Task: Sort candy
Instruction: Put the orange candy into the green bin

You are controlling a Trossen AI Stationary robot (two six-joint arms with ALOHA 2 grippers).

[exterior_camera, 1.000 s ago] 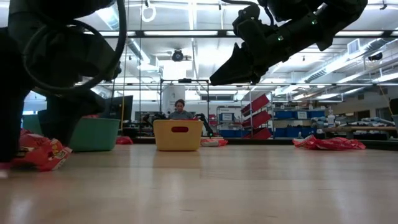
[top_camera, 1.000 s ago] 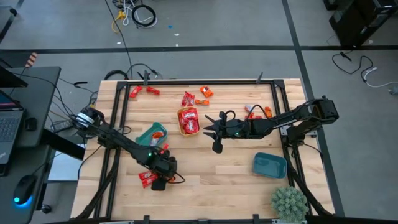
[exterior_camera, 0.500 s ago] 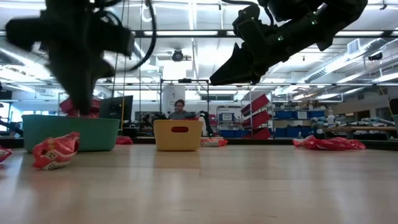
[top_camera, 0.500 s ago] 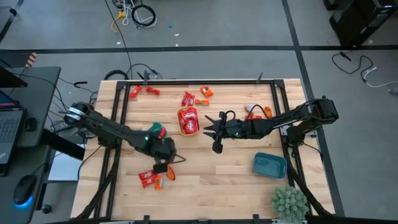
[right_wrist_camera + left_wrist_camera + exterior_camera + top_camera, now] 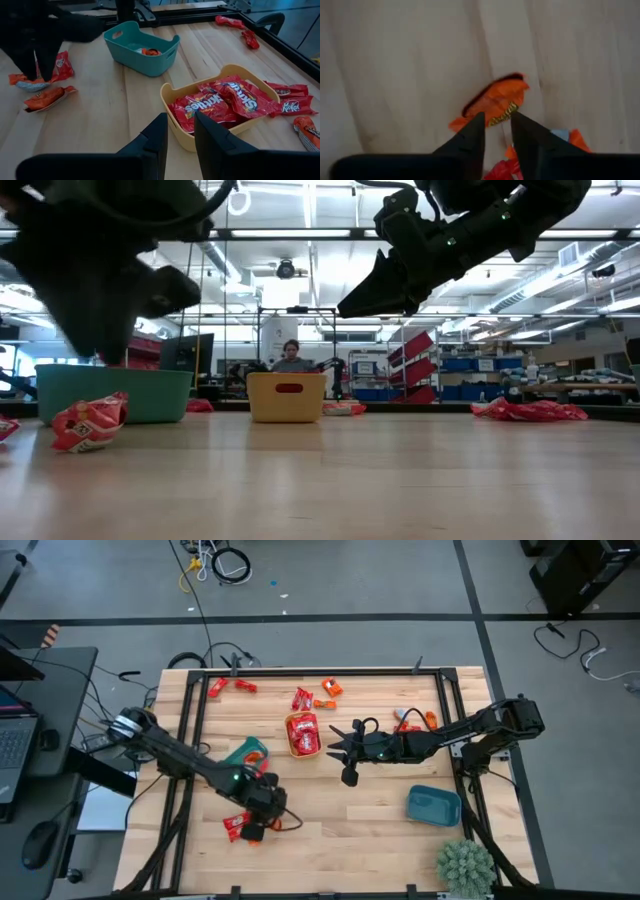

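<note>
Red and orange candy lies in loose groups on the wooden table. My left gripper [image 5: 255,828] hangs open a little above an orange candy [image 5: 495,100] near the table's near left, with a red candy [image 5: 90,422] beside it; neither is touched. The teal bowl [image 5: 240,753] stands just beyond, with an orange candy [image 5: 149,51] inside. The yellow bowl [image 5: 167,92] holds several red candies [image 5: 225,102]. My right gripper [image 5: 335,749] waits raised beside the yellow bowl, open by a narrow gap [image 5: 179,122], holding nothing.
More candy lies along the far edge [image 5: 230,686], [image 5: 302,698], [image 5: 330,690] and at the far right [image 5: 410,718]. A blue bowl [image 5: 433,805] stands at the near right, a small green plant [image 5: 465,865] at the near right corner. Bare wood lies between the arms.
My left gripper has lifted off the table from among the candies at the near left, swung a little toward the far edge, then come back toward the near edge, and now hangs above the orange candy.
</note>
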